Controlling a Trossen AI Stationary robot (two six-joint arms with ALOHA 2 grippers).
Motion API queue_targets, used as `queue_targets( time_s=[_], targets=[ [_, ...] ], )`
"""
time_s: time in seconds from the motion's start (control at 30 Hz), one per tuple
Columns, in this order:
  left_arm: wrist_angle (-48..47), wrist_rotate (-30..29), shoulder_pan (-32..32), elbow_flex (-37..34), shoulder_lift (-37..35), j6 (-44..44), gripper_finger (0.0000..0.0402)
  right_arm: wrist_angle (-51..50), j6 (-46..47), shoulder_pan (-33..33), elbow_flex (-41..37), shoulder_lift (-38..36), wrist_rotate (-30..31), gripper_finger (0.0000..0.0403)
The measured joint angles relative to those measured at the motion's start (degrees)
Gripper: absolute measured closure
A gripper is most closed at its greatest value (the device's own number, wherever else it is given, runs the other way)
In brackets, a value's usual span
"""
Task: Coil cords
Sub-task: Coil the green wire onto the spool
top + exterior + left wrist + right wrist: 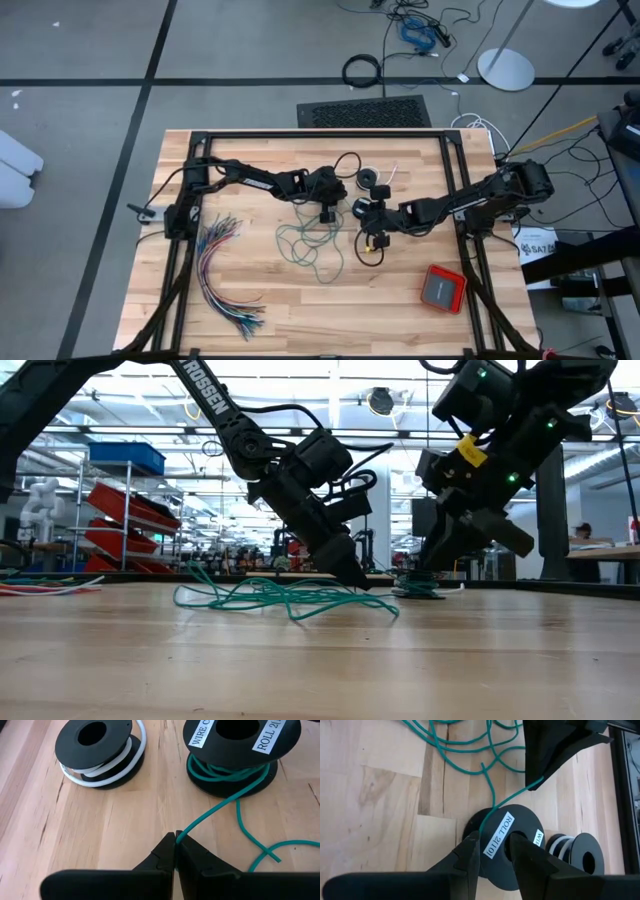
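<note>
Left gripper [176, 845] is down at the table with its fingers pinched tight on the teal-green cord [220, 807], just beside the labelled black spool [232, 755] that cord winds onto. Right gripper [494, 851] straddles that spool, one finger in its centre hole, one outside the rim. Loose teal loops sprawl across the wooden table [280, 300]; a second spool [100, 752] carrying white cord sits alongside.

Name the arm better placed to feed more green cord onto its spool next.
Probably the left. Its claw is shut on the green cord right beside the spool. The right claw straddles that spool's rim, apparently to steady it.
</note>
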Motion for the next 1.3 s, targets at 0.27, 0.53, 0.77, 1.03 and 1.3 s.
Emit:
queue_targets(
  time_s=[0.27,0.53,0.77,1.03,1.3],
  targets=[
    [0.0,0.0,0.0,0.0,-0.1,0.0,0.0386,-0.2,0.0,0.0,-0.1,0.8,0.0,0.0307],
    [0.0,0.0,0.0,0.0,-0.1,0.0,0.0386,0.7,-0.2,-0.1,-0.1,3.2,1.7,0.0307],
    [-0.4,0.0,0.0,0.0,-0.1,0.0,0.0386,0.9,-0.2,-0.1,-0.1,3.2,3.6,0.0307],
    [-0.3,0.0,-0.1,0.0,-0.1,0.0,0.0386,1.3,-0.7,-1.0,-0.1,3.3,3.0,0.0307],
    [-0.1,0.0,-0.1,0.0,-0.1,0.0,0.0386,1.5,-0.3,-1.2,-0.1,4.7,3.0,0.0307]
  ],
)
